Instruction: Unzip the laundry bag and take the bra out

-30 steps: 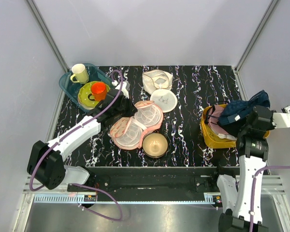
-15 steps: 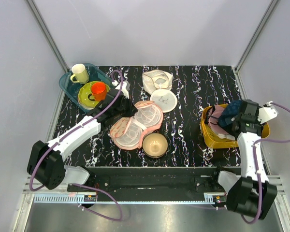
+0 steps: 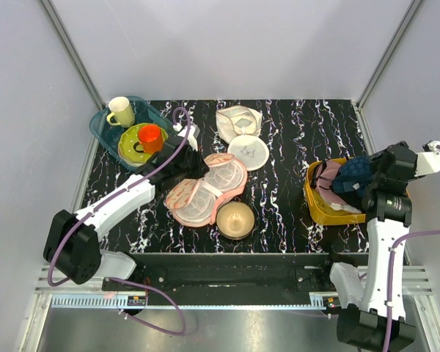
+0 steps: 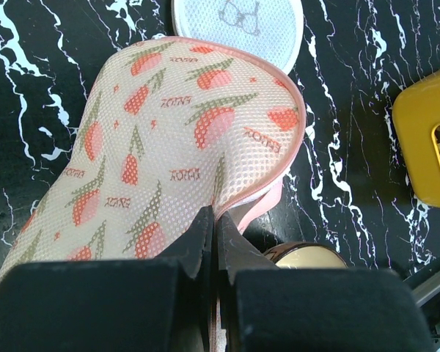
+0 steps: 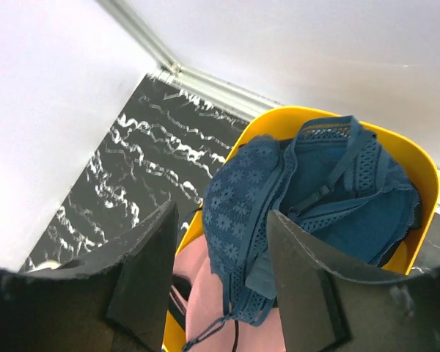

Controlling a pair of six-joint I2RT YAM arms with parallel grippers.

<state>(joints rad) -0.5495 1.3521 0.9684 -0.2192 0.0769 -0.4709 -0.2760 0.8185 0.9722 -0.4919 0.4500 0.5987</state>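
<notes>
- The laundry bag [image 3: 204,191] lies on the black marbled table [image 3: 286,191], a little left of the centre of the top view. It is a two-lobed pouch with pale whitish faces rimmed in salmon pink.
- In the left wrist view the bag [image 4: 161,139] fills the left and middle of the frame. It is fine cream mesh printed with orange-red marks on green stems and small lettering, with a pink bound edge. One flap is lifted into an arch.
- The left gripper [image 3: 186,163] sits at the bag's upper left end. In its own camera the left gripper [image 4: 214,236] has its fingers pressed together, pinching a fold of the mesh.
- A tan bowl [image 3: 235,218] lies just beside the bag's lower right lobe.
- A round white mesh disc [image 3: 248,152] lies just above the bag.
- A yellow basket [image 3: 317,210] stands well apart at the right of the frame. A blue lace bra [image 5: 319,198] lies in it over pink cloth [image 5: 202,293].
- The right gripper [image 5: 221,220] hangs above the basket with its fingers spread apart and nothing between them.
</notes>
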